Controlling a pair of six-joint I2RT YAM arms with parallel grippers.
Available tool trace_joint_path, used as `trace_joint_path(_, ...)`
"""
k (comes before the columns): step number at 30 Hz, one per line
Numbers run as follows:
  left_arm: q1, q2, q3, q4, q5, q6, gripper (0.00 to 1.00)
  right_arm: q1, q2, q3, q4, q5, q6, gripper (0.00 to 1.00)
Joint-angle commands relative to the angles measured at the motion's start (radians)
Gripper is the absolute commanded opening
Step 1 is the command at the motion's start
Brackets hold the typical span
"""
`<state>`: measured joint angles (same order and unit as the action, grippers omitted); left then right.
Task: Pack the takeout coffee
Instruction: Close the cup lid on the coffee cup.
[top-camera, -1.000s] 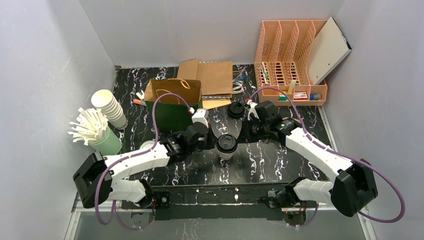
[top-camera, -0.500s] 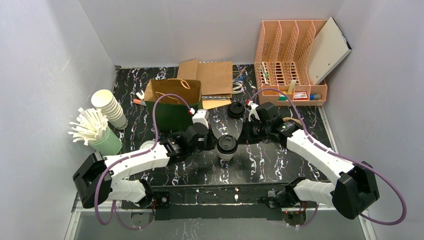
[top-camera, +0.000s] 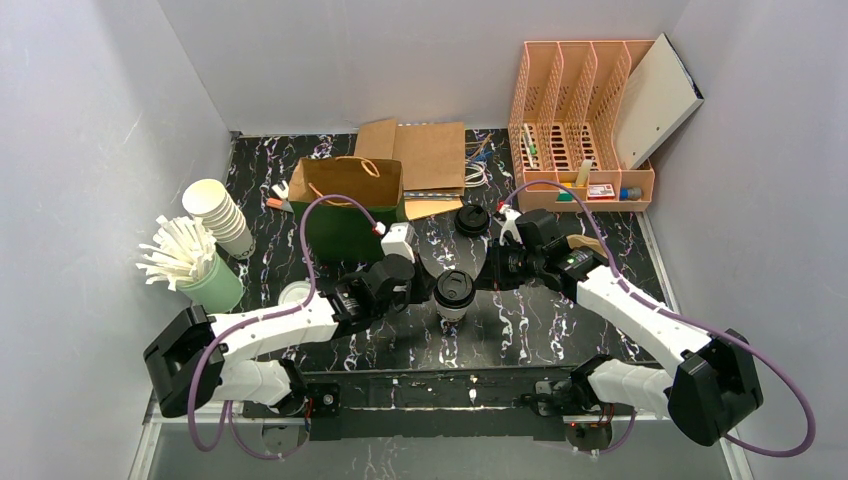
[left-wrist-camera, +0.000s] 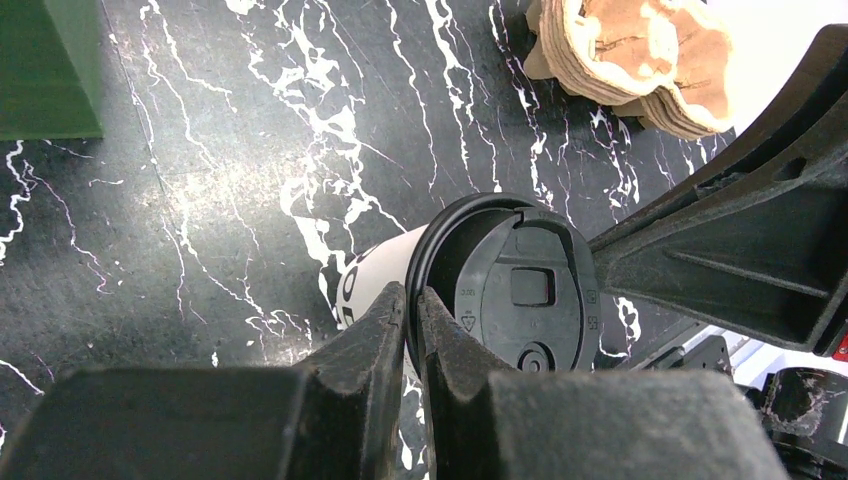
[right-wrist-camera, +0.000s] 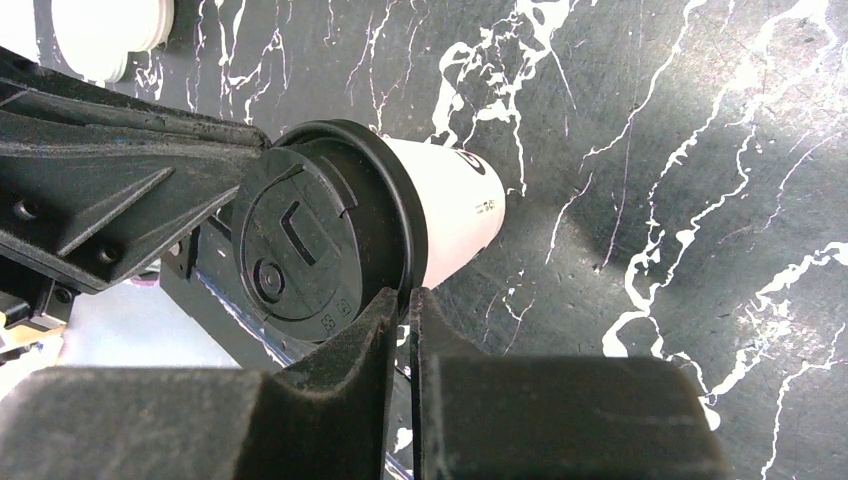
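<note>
A white takeout cup (top-camera: 455, 302) with a black lid (top-camera: 454, 286) stands upright on the dark marble table (top-camera: 540, 330), between my two grippers. My left gripper (top-camera: 428, 291) reaches it from the left, with its jaws nearly together, pinching the lid's rim (left-wrist-camera: 425, 262). From the right, my right gripper (top-camera: 482, 283) pinches the opposite rim (right-wrist-camera: 412, 240) the same way. The lid (left-wrist-camera: 510, 290) fills the middle of the left wrist view, and the right wrist view also shows the lid (right-wrist-camera: 300, 250). A green paper bag (top-camera: 345, 210) stands open behind the left arm.
A spare black lid (top-camera: 472, 220) lies behind the cup. A paper cup stack (top-camera: 220, 215) and a green holder of white sticks (top-camera: 190, 262) are at the left. Flat brown cardboard (top-camera: 425, 155) and an orange organizer (top-camera: 580, 120) are at the back. Pulp trays (left-wrist-camera: 630, 50) lie near the right arm.
Both arms have shifted slightly while staying at the lid; the right forearm has swung a little. The cup stays in place and both jaws stay closed on the rim.
</note>
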<state>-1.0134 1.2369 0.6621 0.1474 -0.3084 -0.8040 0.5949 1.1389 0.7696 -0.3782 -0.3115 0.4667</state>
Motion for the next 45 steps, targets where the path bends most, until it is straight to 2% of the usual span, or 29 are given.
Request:
trace_joint_path(1, -0.026, 0.047, -0.033, -0.105, -0.018, 0.011, 0.08, 0.005, 0.036, -0.049, -0.073, 0.018, -0.032, 0.18)
trace_joint_path(20, -0.027, 0.110, 0.226, -0.253, -0.088, 0.148, 0.10, 0.008, -0.003, 0.099, -0.165, 0.034, -0.040, 0.20)
trace_joint_path(28, -0.027, 0.098, 0.276, -0.278, -0.091, 0.171, 0.15, 0.008, 0.004, 0.122, -0.180, 0.040, -0.042, 0.22)
trace_joint_path(37, -0.027, 0.052, 0.280, -0.296, -0.036, 0.147, 0.20, 0.008, -0.012, 0.151, -0.197, 0.059, -0.053, 0.30)
trace_joint_path(41, -0.027, -0.017, 0.242, -0.296, 0.011, 0.096, 0.29, 0.008, -0.012, 0.144, -0.188, 0.031, -0.037, 0.40)
trace_joint_path(45, -0.027, -0.086, 0.203, -0.302, 0.027, 0.085, 0.36, 0.008, -0.043, 0.110, -0.165, 0.014, 0.010, 0.44)
